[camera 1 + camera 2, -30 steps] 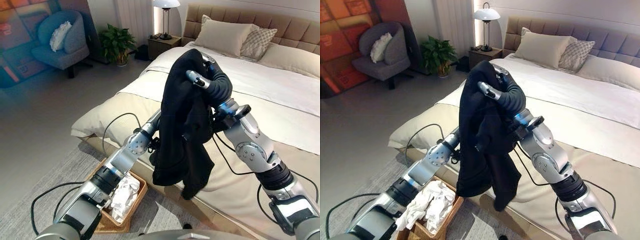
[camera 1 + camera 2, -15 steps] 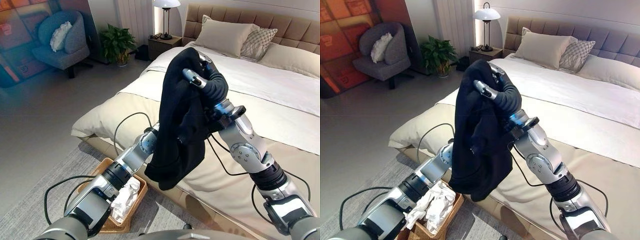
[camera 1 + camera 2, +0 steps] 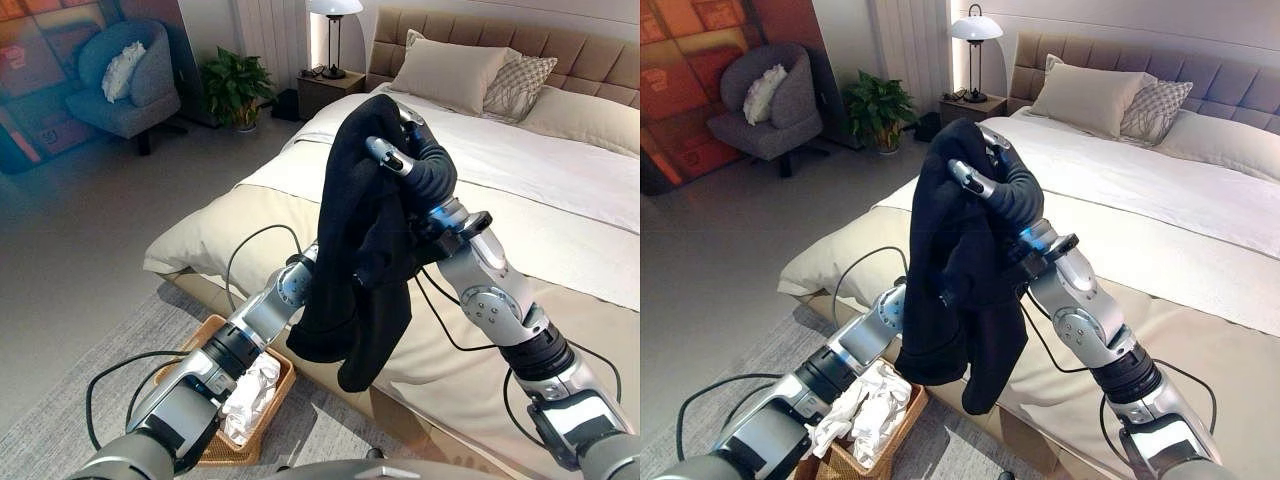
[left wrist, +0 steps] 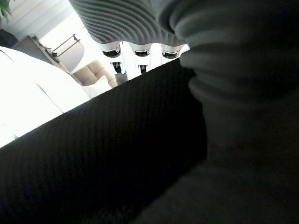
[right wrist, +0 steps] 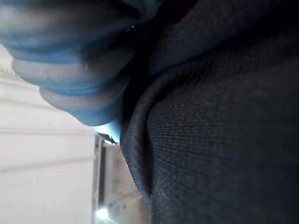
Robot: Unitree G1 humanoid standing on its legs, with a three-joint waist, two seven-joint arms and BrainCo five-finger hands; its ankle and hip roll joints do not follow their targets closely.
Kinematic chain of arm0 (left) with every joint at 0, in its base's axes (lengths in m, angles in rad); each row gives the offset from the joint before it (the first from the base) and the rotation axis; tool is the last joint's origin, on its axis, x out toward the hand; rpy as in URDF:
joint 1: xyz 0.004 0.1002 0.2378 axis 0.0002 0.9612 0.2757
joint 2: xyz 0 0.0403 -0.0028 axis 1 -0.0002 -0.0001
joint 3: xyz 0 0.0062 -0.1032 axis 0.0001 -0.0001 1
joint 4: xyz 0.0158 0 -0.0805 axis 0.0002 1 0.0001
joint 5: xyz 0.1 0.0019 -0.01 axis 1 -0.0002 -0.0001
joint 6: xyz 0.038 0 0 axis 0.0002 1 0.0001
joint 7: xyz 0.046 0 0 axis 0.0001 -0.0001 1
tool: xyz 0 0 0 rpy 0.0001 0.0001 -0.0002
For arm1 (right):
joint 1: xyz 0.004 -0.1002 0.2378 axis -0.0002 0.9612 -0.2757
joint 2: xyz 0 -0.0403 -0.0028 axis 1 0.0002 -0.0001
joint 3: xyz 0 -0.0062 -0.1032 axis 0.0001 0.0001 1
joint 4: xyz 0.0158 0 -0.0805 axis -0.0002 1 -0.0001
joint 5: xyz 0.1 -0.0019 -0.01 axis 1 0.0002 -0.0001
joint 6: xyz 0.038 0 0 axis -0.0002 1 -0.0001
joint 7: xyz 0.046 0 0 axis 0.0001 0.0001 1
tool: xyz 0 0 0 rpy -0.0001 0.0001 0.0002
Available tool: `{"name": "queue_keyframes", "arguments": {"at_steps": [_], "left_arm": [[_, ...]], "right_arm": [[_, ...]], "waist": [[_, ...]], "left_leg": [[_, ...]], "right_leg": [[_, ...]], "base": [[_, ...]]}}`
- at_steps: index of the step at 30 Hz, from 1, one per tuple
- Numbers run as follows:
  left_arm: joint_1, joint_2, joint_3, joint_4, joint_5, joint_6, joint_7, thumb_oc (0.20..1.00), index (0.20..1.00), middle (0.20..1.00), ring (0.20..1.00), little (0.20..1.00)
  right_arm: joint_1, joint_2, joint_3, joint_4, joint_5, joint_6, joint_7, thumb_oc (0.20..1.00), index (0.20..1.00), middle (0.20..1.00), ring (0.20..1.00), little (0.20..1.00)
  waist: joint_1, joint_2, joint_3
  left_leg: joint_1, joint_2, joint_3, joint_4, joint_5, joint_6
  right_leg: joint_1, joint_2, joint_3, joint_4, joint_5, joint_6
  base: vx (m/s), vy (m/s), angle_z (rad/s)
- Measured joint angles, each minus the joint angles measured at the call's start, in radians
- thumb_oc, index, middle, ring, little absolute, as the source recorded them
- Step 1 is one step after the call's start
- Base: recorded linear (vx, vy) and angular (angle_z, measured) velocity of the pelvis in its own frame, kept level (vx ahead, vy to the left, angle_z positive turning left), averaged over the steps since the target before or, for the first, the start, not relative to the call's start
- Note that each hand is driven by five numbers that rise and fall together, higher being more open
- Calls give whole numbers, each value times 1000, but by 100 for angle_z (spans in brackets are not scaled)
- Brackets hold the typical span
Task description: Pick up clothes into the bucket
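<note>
A black garment [image 3: 365, 240] hangs high over the bed's near corner, draped over my raised right hand [image 3: 405, 150], whose fingers curl round its top. Its lower folds dangle above the floor beside the bed. My left arm reaches up from the lower left, and the left hand [image 4: 135, 49] goes in behind the cloth, fingers buried in it. A wicker basket [image 3: 284, 388] stands on the floor at the lower left, below the garment and slightly left of it, with white clothes [image 3: 250, 395] inside.
The bed [image 3: 560, 170], with white and beige covers and pillows at its head, takes up the right side. A grey rug [image 3: 90, 400] lies under the basket. An armchair [image 3: 125, 85], a potted plant [image 3: 232, 85] and a nightstand with a lamp [image 3: 330, 85] stand far back.
My left arm has moved only slightly under the garment. The right hand shifted slightly left, and the garment's lower end swung up and has dropped again.
</note>
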Motion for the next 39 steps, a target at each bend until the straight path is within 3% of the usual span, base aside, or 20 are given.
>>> {"name": "queue_keyframes", "arguments": {"at_steps": [6, 11, 12, 13, 16, 22, 25, 30, 39], "left_arm": [[4, 17, 71, 0, -3, 1, 8, 1000, 1000, 1000, 1000, 1000], [171, 75, 329, -85, -98, -18, 63, 1000, 1000, 1000, 1000, 1000], [260, 97, 423, -117, -122, -30, 74, 1000, 1000, 1000, 1000, 1000], [340, 112, 516, -124, -150, -33, 98, 1000, 1000, 1000, 1000, 1000], [481, 125, 654, -132, -214, -38, 141, 1000, 1000, 1000, 1000, 1000], [581, 74, 799, -125, -448, -87, 170, 1000, 1000, 1000, 1000, 1000], [590, 71, 801, -127, -542, -103, 146, 1000, 1000, 1000, 1000, 1000], [583, 72, 719, -180, -794, -100, -40, 1000, 1000, 1000, 1000, 1000], [443, 227, 557, -256, -834, -81, -188, 1000, 1000, 1000, 1000, 1000]], "right_arm": [[1, 0, -24, 3, -39, 0, -8, 200, 200, 200, 200, 200], [18, -67, -87, 4, -79, 1, -32, 200, 200, 200, 200, 200], [25, -88, -98, 5, -87, 2, -37, 200, 200, 200, 200, 200], [38, -101, -117, 5, -96, 1, -38, 200, 200, 200, 200, 200], [70, -129, -151, 5, -122, 2, -45, 200, 200, 200, 200, 200], [96, -139, -200, 52, -195, 2, -67, 200, 200, 200, 200, 200], [100, -117, -215, 72, -236, 2, -77, 200, 200, 200, 200, 200], [113, -54, -251, 113, -271, 0, -73, 200, 200, 200, 200, 200], [113, -35, -248, 169, -305, -1, -46, 200, 200, 200, 200, 200]], "waist": [[2, -1, 0], [2, -2, 3], [0, -2, 3], [4, -2, 4], [31, -3, 6], [79, -9, 11], [81, -9, 11], [80, -7, 13], [77, -1, 16]], "left_leg": [[-1, 0, -1, 0, 0, 0], [-1, 4, 1, -1, -1, 1], [1, 6, 4, -1, -3, 3], [1, 9, 5, -1, -5, 1], [1, 11, 4, -1, -7, 0], [-3, 7, -4, -1, -7, 0], [-3, 4, -8, -1, -7, 0], [-2, -1, -31, -1, -6, 1], [0, -2, -42, -1, -5, 2]], "right_leg": [[0, 0, -1, 0, 0, 0], [-1, 4, 0, -1, -1, 0], [-2, 6, 4, -3, -3, 0], [-2, 9, 5, -4, -5, -2], [-1, 11, 5, -4, -7, -4], [1, 6, -4, -5, -11, 1], [2, 3, -6, -5, -11, 2], [13, -2, -30, -4, -11, 1], [20, -3, -34, -4, -12, 2]], "base": [[0, 0, 0], [10, -2, -1], [29, -1, -4], [62, -5, -3], [11, -1, 0], [2, 11, 7], [1, 20, 4], [-3, 27, 9], [-3, 5, 4]]}}
